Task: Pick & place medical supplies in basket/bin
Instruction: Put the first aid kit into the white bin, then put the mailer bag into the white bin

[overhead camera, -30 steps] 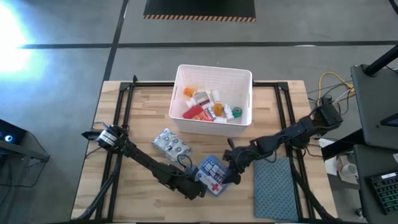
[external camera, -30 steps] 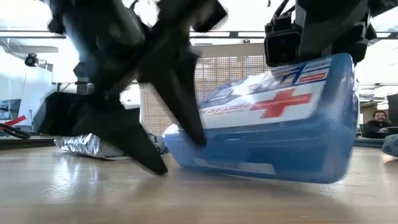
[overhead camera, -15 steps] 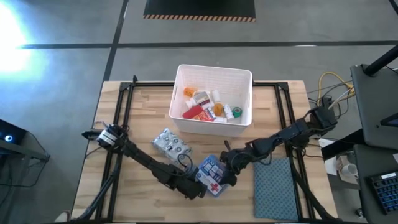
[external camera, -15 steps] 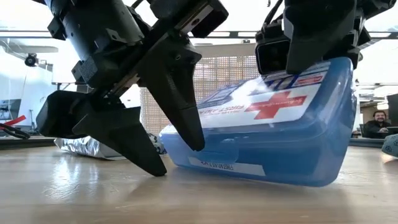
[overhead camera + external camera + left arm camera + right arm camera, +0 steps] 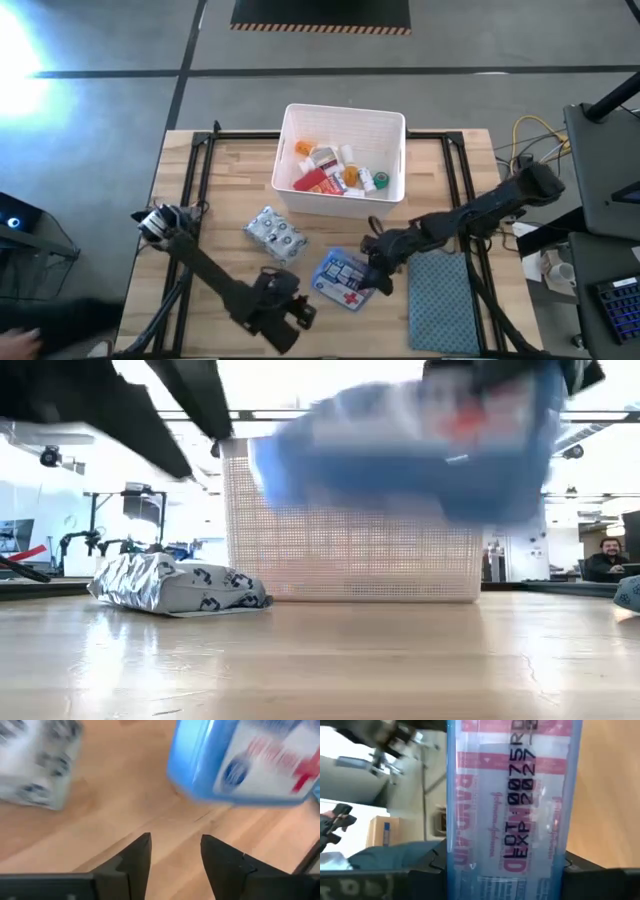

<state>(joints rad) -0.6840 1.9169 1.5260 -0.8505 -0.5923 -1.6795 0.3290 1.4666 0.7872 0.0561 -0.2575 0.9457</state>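
Note:
The blue red-cross pouch (image 5: 343, 272) hangs above the table's near middle, blurred in the low view (image 5: 400, 440), with my right gripper (image 5: 377, 266) shut on it. My left gripper (image 5: 287, 313) is to the pouch's near left, open, with only bare wood between its fingers (image 5: 175, 860). The grey patterned pack (image 5: 274, 232) lies flat on the table left of the pouch. Behind them stands the white bin (image 5: 345, 128), with pill bottles, orange vials and a red box inside. My right gripper pinches the pouch between its two fingers at the end nearer the table's right edge (image 5: 457, 855), one finger (image 5: 580, 865) on each side. It comes at it from the right, slanting down. The pouch is lifted clear of the table and tilted.
A teal-grey mat (image 5: 446, 300) lies at the near right, under my right arm. A black frame (image 5: 200, 180) runs along the table's sides. Bare wood lies in front of the bin (image 5: 330, 650). A person (image 5: 603, 557) sits far off in the room.
My right gripper has risen with the blue pouch, which stood tilted on the table and now hangs clear of it. My left gripper, which stood against the pouch's left side, has drawn back toward the table's near left and come off the table.

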